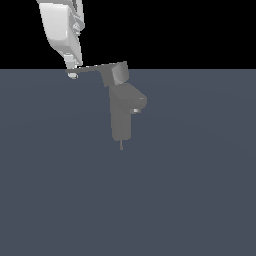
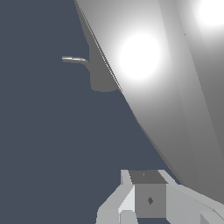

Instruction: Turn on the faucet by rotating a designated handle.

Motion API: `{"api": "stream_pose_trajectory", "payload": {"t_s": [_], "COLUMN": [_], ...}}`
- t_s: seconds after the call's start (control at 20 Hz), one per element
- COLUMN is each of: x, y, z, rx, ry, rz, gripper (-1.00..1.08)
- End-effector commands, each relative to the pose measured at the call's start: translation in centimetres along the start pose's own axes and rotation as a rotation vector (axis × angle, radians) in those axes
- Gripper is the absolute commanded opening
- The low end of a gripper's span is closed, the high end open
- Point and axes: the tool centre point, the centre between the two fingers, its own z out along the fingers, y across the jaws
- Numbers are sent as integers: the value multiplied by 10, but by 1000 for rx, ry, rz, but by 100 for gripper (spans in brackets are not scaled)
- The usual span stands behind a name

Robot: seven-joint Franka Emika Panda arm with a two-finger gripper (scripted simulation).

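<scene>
The gripper (image 1: 73, 73) was seen at the free tip of the handle (image 1: 92, 68); whether its jaws were apart could not be told. From there the blade's long axis ran level toward the exterior view's right, to its hub atop the faucet (image 1: 121, 112), which stood on the grey floor (image 1: 200, 200).

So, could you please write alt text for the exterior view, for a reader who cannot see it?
A white robot gripper meets the far tip of the handle, a thin lever reaching toward the exterior view's left from the top of a small grey faucet. The faucet stands upright on a flat blue-grey floor under a black background.
</scene>
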Motion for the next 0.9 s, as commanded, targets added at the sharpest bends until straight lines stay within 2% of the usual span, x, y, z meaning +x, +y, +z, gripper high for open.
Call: {"api": "stream_pose_trajectory", "payload": {"t_s": [0.0, 0.4, 0.45, 0.85], "x": [-1, -2, 0, 18], "y": [10, 31, 27, 48], "z": [-1, -1, 3, 2], "rx": [-3, -3, -8, -7], "ry": [1, 1, -1, -1], "rz": [-2, -2, 2, 1], "gripper": [-100, -100, -100, -100]}}
